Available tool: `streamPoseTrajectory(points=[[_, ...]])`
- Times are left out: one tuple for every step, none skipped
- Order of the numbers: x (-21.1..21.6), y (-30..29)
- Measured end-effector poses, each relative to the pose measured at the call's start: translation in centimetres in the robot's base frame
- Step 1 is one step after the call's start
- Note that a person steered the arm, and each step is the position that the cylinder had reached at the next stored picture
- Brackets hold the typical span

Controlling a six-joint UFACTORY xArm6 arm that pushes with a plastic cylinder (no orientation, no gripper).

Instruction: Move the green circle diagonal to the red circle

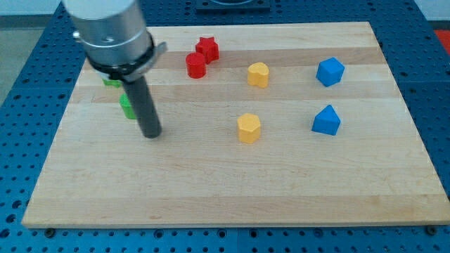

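Wooden board (232,190) lies on a blue perforated table (432,42). The arm's grey cylinder body (109,28) enters from the far left; a dark rod (144,105) drops from it.

My tip (151,135) rests on the board at the left side, just near and right of a green block (126,107). That block is partly hidden behind the rod; about half shows on the rod's left edge, touching or very nearly touching it. Its shape looks round. A second green piece (110,81) peeks out further back, under the arm's collar, mostly covered. The nearer of the two looks to be the green circle.

No gripper on this rig: the rod holds nothing, it only bears sideways against blocks.

Red circle (195,65) sits far, right of the rod and well apart from the green pieces. Red star (207,48) is just behind it to the right, touching or almost so.

Two yellow blocks: a heart far centre (258,74), a hexagon nearer centre (249,128), well apart from each other.

Two blue blocks at right: far one (330,72), blocky and angular; near one (326,120), peaked on top.
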State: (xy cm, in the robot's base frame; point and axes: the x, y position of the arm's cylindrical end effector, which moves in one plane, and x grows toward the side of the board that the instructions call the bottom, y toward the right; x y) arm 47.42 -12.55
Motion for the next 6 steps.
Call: streamPoseTrajectory(points=[[-2.7, -1.3], [-6.9, -6.4], [-7.8, -6.6], [-6.9, -5.1], [-3.0, -6.5], [-3.1, -12.1]])
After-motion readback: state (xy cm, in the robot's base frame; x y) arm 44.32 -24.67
